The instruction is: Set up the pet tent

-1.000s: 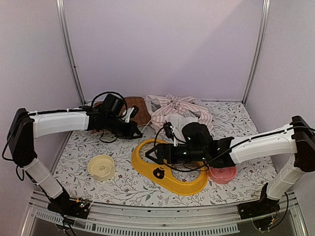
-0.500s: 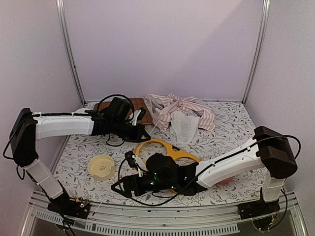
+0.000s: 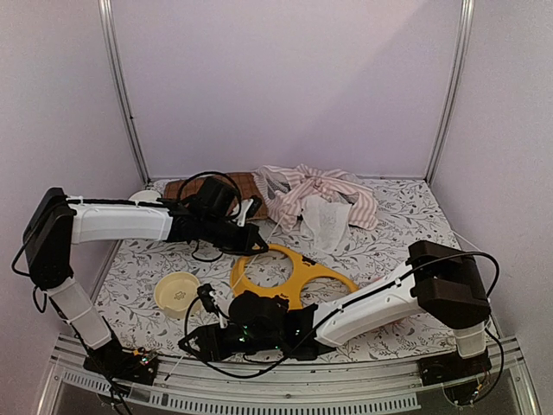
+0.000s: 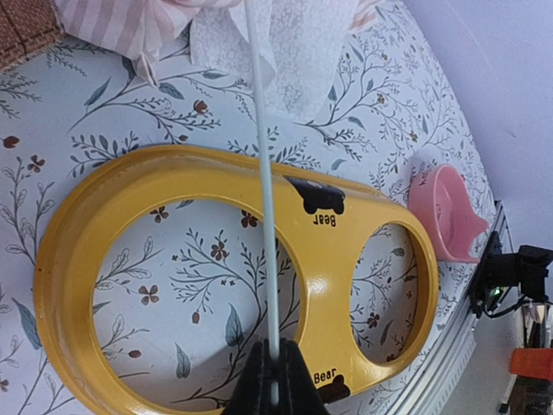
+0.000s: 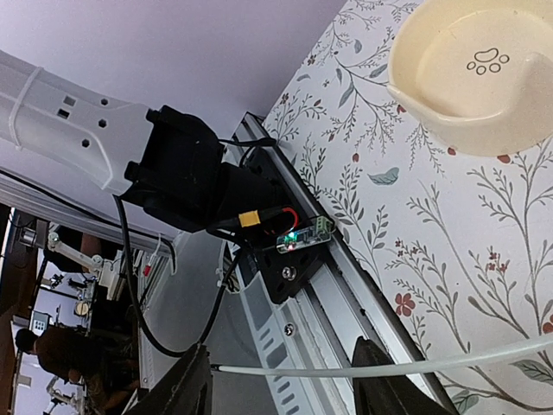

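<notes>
The pet tent (image 3: 313, 195) lies collapsed at the back of the table, a heap of pink-and-white striped fabric with white lace. My left gripper (image 3: 248, 239) is just in front of it and is shut on a thin white pole (image 4: 264, 173), which runs from the jaws (image 4: 274, 382) up to the tent fabric (image 4: 147, 22). My right gripper (image 3: 195, 341) is low at the front left edge and is open. In the right wrist view the free end of a white pole (image 5: 328, 370) lies across the gap between its fingers (image 5: 283, 347), untouched by either.
A yellow two-hole bowl stand (image 3: 292, 277) lies mid-table under the pole (image 4: 371, 233). A cream bowl (image 3: 177, 292) sits front left (image 5: 471, 73). A pink bowl (image 4: 445, 212) is right of the stand. A brown quilted mat (image 3: 194, 185) lies back left. The metal front rail (image 5: 346, 303) lies beneath my right gripper.
My right arm swung from over the yellow stand to the front left edge, uncovering only the back of the stand. My left gripper moved a little right and nearer. The tent heap shifted slightly.
</notes>
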